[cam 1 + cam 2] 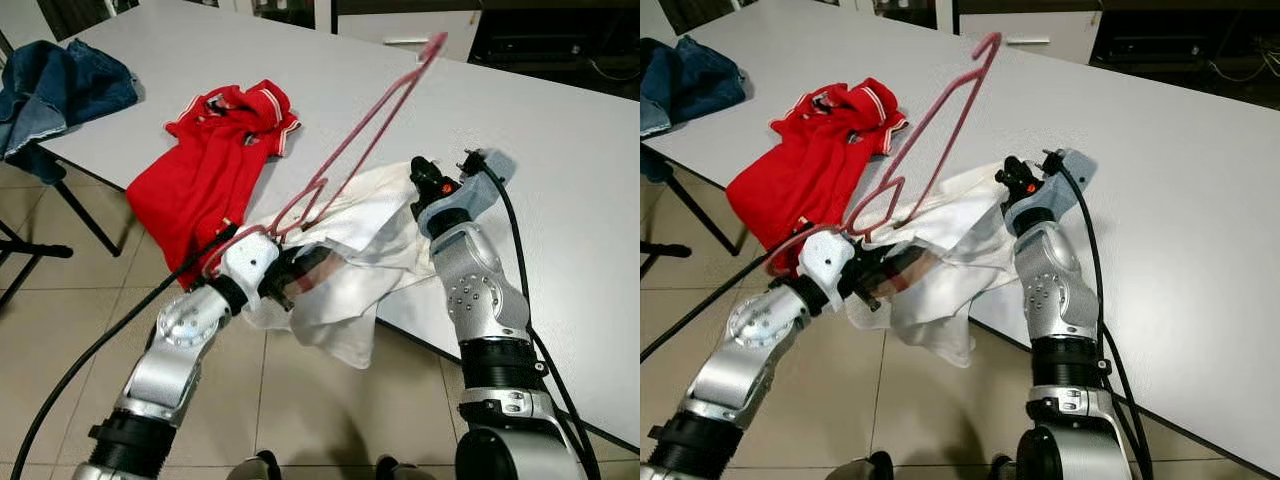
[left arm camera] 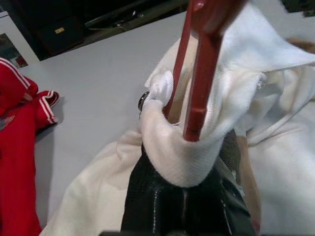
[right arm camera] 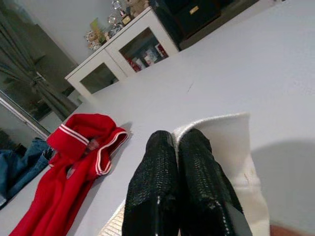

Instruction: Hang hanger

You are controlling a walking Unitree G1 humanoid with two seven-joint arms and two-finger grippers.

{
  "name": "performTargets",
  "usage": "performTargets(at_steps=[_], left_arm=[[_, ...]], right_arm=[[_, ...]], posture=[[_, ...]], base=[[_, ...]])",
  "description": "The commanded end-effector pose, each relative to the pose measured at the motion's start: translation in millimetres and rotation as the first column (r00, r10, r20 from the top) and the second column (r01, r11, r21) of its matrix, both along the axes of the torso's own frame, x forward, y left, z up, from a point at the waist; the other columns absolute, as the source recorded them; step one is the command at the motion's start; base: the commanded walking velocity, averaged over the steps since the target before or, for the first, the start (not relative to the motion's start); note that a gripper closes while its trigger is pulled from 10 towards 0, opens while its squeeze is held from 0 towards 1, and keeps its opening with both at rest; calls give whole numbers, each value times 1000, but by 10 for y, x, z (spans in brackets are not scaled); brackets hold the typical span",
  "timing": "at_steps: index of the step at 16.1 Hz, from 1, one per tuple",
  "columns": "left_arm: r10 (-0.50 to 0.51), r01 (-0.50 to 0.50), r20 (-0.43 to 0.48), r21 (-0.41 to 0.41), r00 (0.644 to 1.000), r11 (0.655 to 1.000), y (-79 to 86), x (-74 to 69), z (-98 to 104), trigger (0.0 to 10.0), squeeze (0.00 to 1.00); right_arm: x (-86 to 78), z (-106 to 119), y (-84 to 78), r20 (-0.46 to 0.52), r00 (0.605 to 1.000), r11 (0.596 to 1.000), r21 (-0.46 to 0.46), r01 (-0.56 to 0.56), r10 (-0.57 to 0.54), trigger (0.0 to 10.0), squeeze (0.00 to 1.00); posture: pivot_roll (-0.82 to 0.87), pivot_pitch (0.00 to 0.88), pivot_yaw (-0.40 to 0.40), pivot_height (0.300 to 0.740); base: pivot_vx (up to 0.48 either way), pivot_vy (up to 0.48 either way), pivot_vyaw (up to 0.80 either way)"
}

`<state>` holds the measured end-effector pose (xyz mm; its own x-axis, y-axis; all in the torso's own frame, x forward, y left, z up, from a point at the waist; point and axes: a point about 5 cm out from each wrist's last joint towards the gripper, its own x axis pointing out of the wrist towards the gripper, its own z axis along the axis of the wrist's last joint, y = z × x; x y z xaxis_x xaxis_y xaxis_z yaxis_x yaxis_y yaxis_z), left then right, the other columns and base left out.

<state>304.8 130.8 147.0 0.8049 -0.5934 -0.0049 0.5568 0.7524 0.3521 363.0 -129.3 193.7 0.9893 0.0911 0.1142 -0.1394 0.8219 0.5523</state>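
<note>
Gripping the white shirt point(image 1: 350, 260) and the red hanger point(image 1: 370, 130) at frame centre, my left hand point(image 1: 285, 275) tilts the hanger up over the table point(image 1: 560, 200). My right hand point(image 3: 182, 182), fingers pressed together with the cloth between them, holds the shirt's edge.

A home room — white cabinet point(image 3: 120, 51) with trinkets, tiled floor point(image 1: 70, 320), curtains point(image 3: 29, 78).

Grey table point(image 1: 560, 180) on beige tiled floor point(image 1: 60, 330), white cabinet point(image 3: 123, 49) beyond

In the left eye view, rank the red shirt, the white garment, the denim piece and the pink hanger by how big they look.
1. Red shirt and white garment: alike, unranked.
2. Denim piece, cut off by the frame.
3. Pink hanger, long but thin.
</note>
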Motion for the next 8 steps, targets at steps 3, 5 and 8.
performTargets(at_steps=[3, 5, 8], left_arm=[[153, -135, -194, 101, 969, 986, 233, -14, -391, 10000, 0], [170, -153, -268, 82, 948, 985, 250, -25, -441, 10000, 0], [130, -149, -495, 0, 859, 989, 218, -73, -576, 10000, 0]], right_arm=[[4, 180, -252, 63, 992, 994, 25, 108, -110, 0, 0], [-4, 243, -328, 96, 984, 989, 28, 146, -148, 0, 0], [-38, 488, -394, 229, 956, 983, 69, 172, -183, 0, 0]], posture=[[76, 155, 68, 740], [74, 152, 67, 740], [73, 147, 67, 740]], base=[[0, 0, 0], [0, 0, 0], [0, 0, 0]])
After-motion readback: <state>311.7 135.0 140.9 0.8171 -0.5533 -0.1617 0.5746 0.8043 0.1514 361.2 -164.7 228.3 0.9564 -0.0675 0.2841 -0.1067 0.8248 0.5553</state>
